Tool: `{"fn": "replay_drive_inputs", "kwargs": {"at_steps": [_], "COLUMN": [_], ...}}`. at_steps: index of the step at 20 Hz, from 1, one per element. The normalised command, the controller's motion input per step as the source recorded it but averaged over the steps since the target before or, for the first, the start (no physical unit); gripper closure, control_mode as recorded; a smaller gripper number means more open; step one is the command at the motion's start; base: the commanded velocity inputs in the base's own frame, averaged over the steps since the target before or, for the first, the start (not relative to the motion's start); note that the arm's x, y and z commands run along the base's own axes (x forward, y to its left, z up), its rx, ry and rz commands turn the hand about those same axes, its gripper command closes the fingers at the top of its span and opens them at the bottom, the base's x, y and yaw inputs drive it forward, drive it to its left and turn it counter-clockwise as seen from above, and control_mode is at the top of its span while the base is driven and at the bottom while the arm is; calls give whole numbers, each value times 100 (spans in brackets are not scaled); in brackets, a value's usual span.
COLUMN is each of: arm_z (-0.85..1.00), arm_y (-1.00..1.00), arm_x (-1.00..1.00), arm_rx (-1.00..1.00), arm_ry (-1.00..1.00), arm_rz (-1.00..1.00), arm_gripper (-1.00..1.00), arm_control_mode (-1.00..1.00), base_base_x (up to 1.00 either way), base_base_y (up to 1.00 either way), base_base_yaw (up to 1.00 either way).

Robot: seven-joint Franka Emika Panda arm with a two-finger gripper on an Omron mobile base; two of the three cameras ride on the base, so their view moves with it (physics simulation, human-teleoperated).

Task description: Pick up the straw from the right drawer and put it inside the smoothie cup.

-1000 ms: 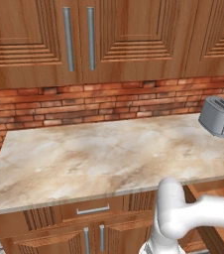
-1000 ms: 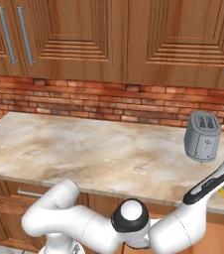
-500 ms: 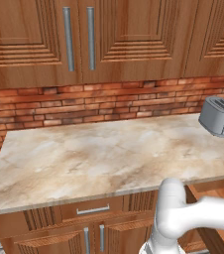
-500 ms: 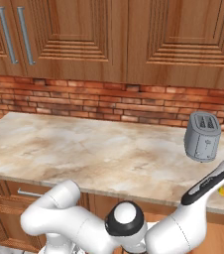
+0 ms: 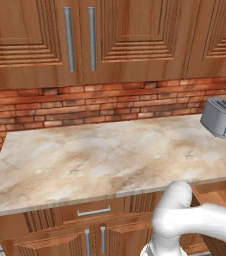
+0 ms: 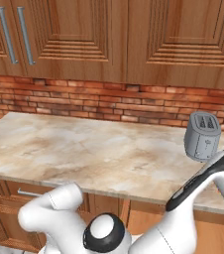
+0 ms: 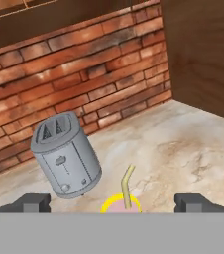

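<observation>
Hand view: straw (image 7: 128, 185) in smoothie cup (image 7: 120, 206)

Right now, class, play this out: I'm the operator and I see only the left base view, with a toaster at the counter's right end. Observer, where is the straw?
Observer: In the hand view, the straw stands tilted in a yellow-rimmed cup.
Operator: Where is that cup?
Observer: On the counter, just beside the toaster and closer to the hand camera.
Operator: And the jaws?
Observer: Open and holding nothing. The fingertips stand wide apart, one on each side of the cup.
</observation>
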Motion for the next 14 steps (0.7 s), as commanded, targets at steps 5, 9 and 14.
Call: {"fn": "replay_drive_inputs", "kwargs": {"at_steps": [5,9,14], "arm_z": [33,32,32], "arm_y": [100,100,100], "arm_x": [-29,-20,-8], "arm_rx": [-6,-9,-12], "arm_ry": [3,7,11], "arm_rz": [-20,-19,-18], "arm_gripper": [-100,-100,-100], "arm_control_mode": [-100,-100,-100], "base_base_x": [0,0,0], "base_base_y": [0,0,0], "base_base_yaw": [0,0,0]}}
